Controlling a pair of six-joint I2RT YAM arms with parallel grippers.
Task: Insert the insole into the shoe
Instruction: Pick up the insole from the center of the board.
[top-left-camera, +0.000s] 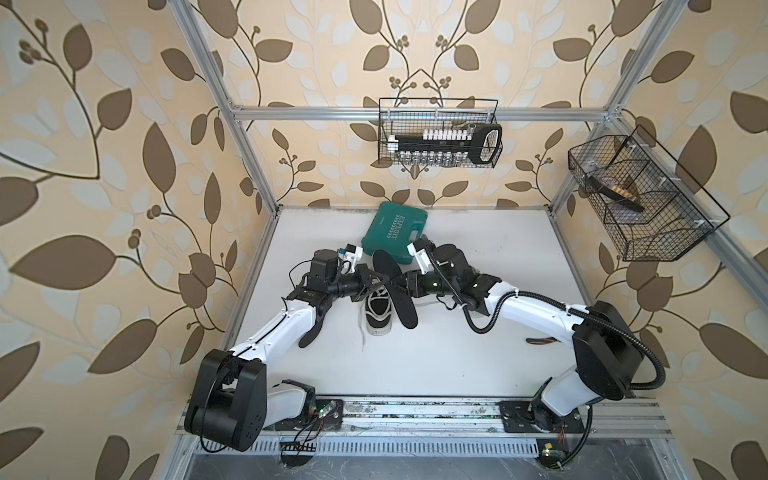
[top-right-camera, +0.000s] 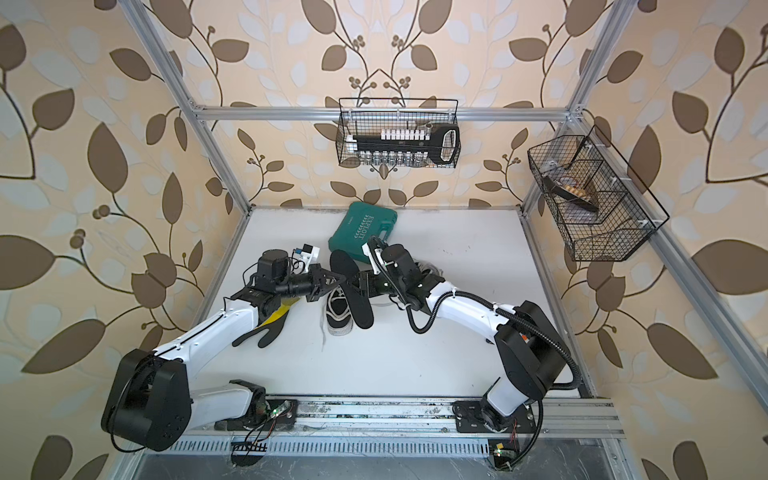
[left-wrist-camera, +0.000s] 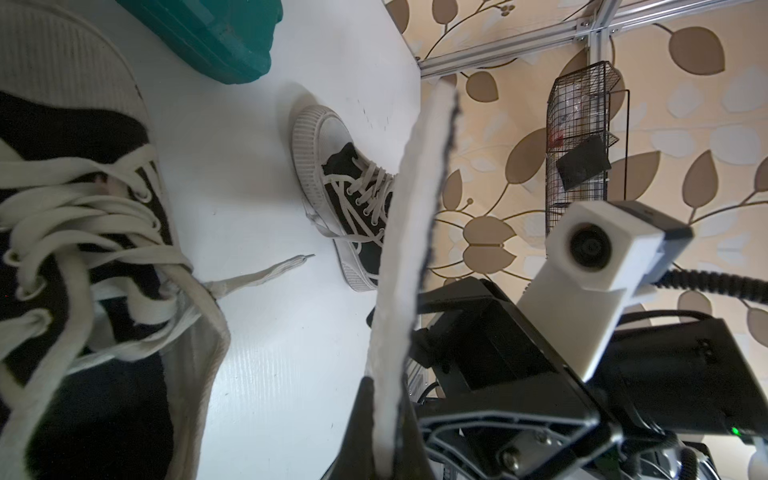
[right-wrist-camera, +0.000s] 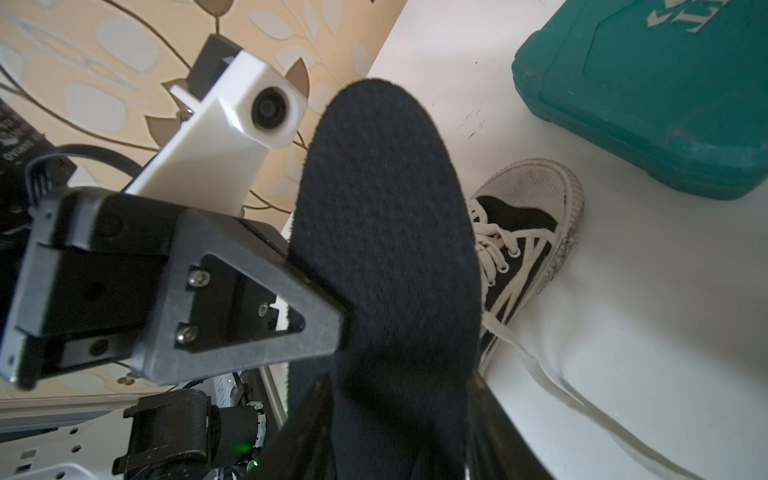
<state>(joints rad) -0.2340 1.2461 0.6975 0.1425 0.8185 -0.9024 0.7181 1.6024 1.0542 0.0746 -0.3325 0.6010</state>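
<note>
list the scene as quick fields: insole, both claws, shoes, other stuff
insole: black, in the air, not in a shoe
left claw: shut on insole
right claw: straddles insole, grip unclear
front sneaker: black-and-white, on table, laces loose
back sneaker: black-and-white, on table, farther back
other: teal tool case, black glove

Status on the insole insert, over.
Left gripper shut on insole edge. Right gripper straddles insole, grip unclear. Insole aloft, tilted over shoe, not in. Green case behind, clear.
</note>
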